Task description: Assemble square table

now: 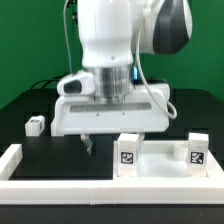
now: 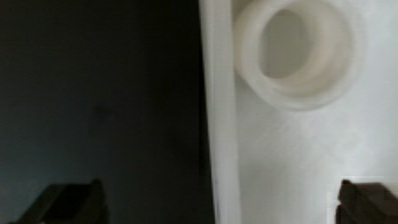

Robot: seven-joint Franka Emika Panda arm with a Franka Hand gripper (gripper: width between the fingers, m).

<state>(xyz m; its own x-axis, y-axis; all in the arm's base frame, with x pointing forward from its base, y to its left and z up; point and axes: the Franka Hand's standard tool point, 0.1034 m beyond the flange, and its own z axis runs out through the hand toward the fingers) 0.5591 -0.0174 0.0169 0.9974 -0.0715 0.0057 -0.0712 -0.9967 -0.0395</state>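
Note:
The white square tabletop slab [image 1: 158, 166] lies at the front on the exterior view's right. Two tagged white legs [image 1: 128, 150] [image 1: 196, 150] stand upright on it. A third leg [image 1: 36, 125] lies loose on the black table at the exterior view's left. My gripper [image 1: 88, 144] hangs low beside the slab's left edge. In the wrist view the slab [image 2: 302, 150] shows an empty round corner socket [image 2: 294, 55]. My gripper [image 2: 217, 205] is open and empty, its dark fingertips [image 2: 71, 205] set wide either side of the slab's edge.
A low white border wall [image 1: 12, 160] runs along the front and the exterior view's left of the black table. Black cables lie at the back left [image 1: 45, 85].

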